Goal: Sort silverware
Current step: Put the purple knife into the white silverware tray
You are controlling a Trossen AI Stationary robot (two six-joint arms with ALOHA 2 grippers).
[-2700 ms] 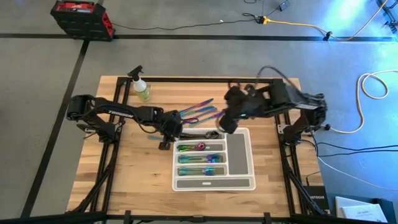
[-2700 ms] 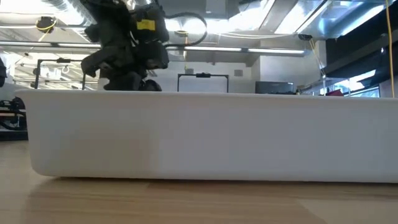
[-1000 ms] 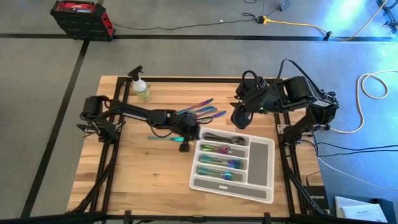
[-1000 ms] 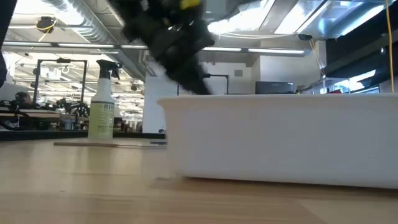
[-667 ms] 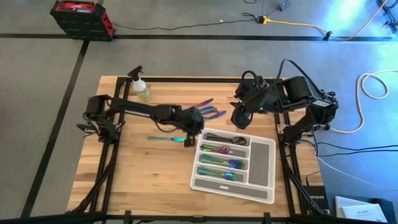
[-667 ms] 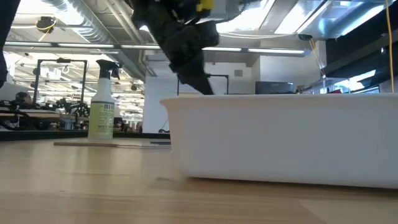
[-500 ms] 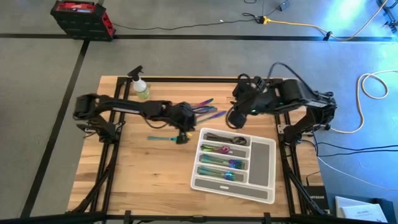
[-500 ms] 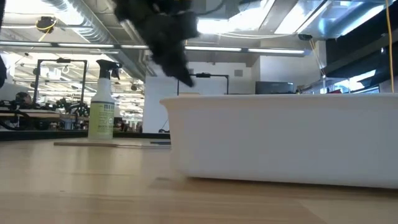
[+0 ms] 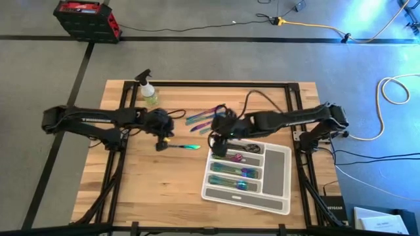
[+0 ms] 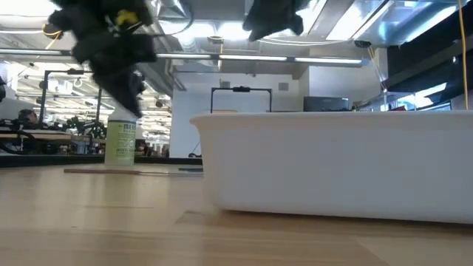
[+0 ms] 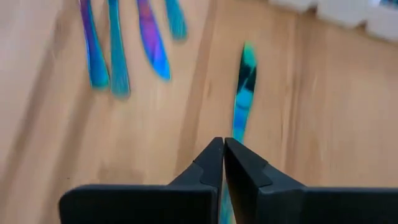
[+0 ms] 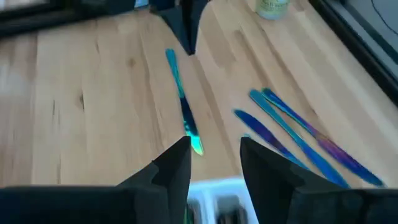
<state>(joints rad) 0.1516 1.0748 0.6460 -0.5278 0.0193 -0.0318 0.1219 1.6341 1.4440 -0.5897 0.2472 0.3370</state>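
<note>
High view: my left gripper (image 9: 159, 139) is over the counter (image 9: 131, 183), beside a lone knife (image 9: 184, 147); my right gripper (image 9: 217, 137) is at the tray (image 9: 275, 172) corner.
Left wrist: fingers pressed together, holding nothing.
Right wrist: jaws parted, empty, loose silverware (image 12: 298, 140) ahead.

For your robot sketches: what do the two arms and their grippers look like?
Both arms are dark and slim-jointed. The left arm has pale lettering along one link; black cables loop off the right arm. Each gripper, left and right, has two black angular fingers.
</note>
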